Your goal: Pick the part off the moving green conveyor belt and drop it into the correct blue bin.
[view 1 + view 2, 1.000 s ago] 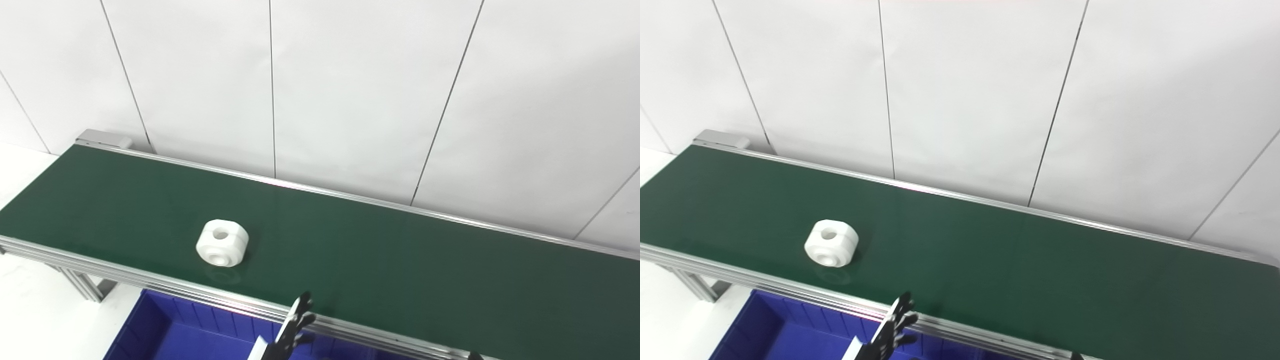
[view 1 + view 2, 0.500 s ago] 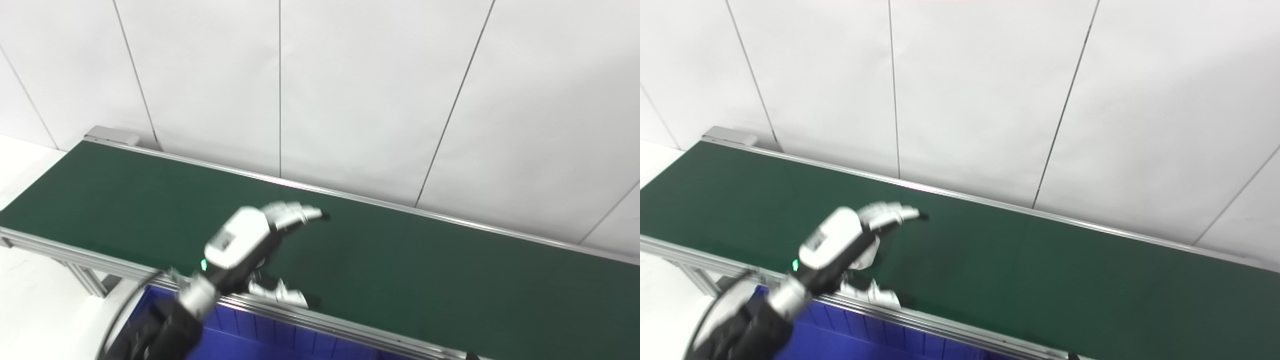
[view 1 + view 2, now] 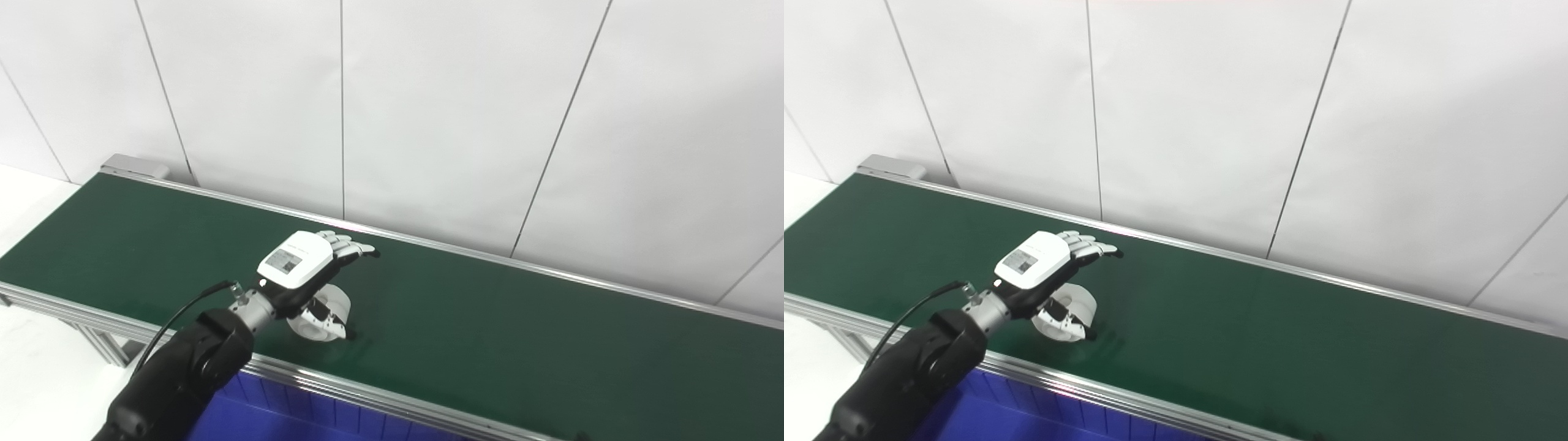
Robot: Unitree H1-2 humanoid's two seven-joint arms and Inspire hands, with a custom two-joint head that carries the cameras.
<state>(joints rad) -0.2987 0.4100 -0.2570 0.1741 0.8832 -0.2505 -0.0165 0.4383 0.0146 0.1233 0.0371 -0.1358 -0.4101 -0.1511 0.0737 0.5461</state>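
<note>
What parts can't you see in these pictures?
- White part: mostly covered by the left hand in both eye views; whether thumb and fingers actually touch it cannot be told.
- Blue bin: cut off by the bottom edge and hidden behind the conveyor belt frame and the arm; its inside is only partly seen.
- Right hand: not in either view.

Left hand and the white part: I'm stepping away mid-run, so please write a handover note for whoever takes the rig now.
Left hand: open, over the white part, fingers extended above it and thumb at its near side; not closed on it.
Right hand: not in view.
White part: on the green conveyor belt.
Blue bin: below the belt's near rail.
Done: reach.
Left: grasp, lift, drop in bin.
</note>
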